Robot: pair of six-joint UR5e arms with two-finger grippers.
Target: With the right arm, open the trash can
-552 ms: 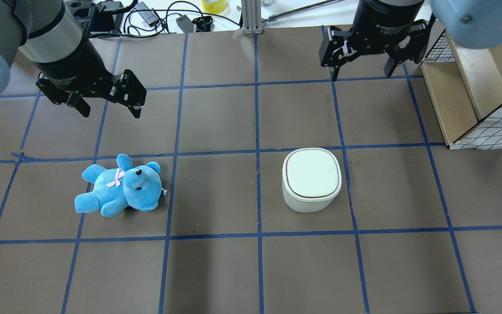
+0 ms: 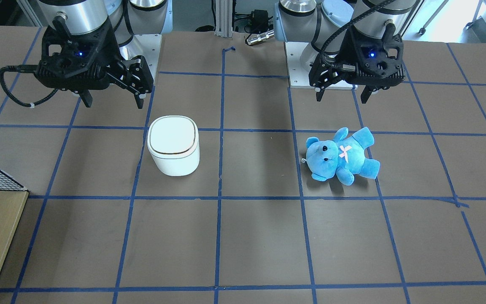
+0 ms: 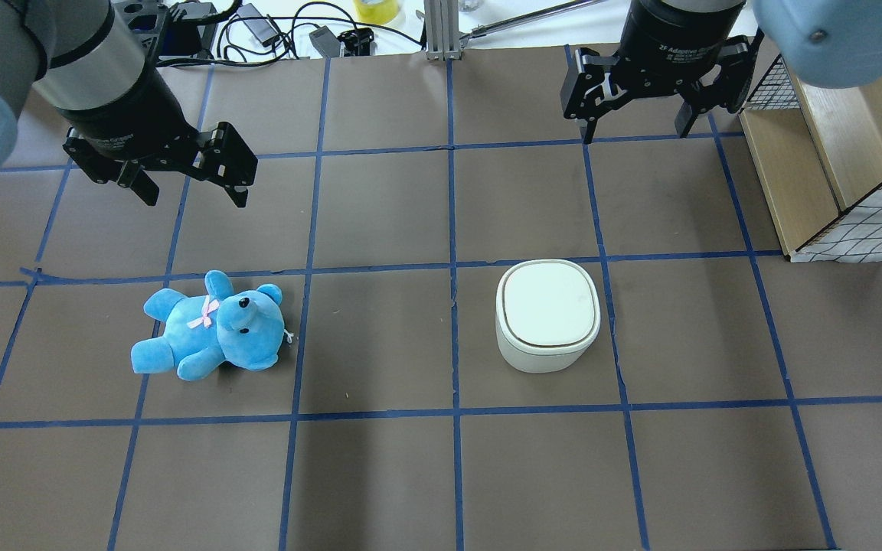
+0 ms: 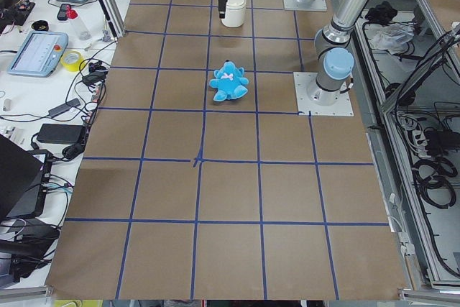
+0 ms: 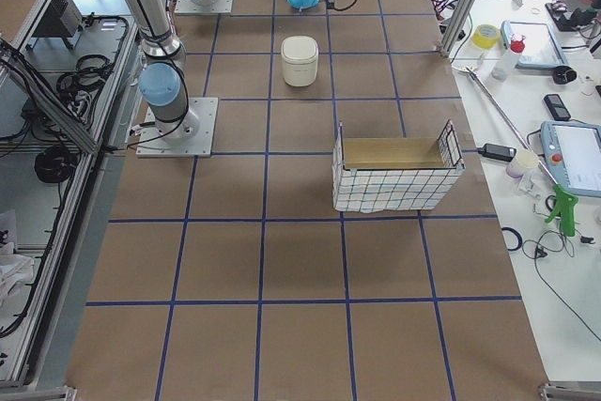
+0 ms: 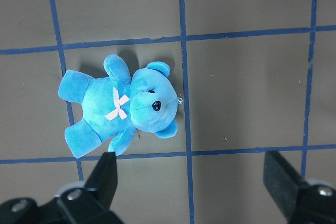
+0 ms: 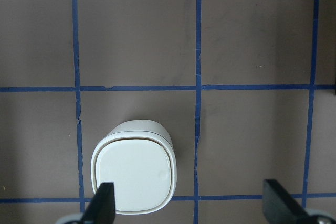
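Since the earlier overhead shot the right gripper is hardly shifting at all, and the trash can and the teddy are lying where they were. In the overhead view that gripper is hanging with its jaws spread and empty, well apart from the trash can, whose lid is sitting closed. In the front-facing view the left gripper is hovering near the teddy, likewise spread and holding nothing. In the right wrist view the can is showing low and off centre, close to one finger. To do this step well, I judge the right arm should be centring over the lid first, then coming down slowly and working the lid's edge gently, so the light can is not sliding or tipping
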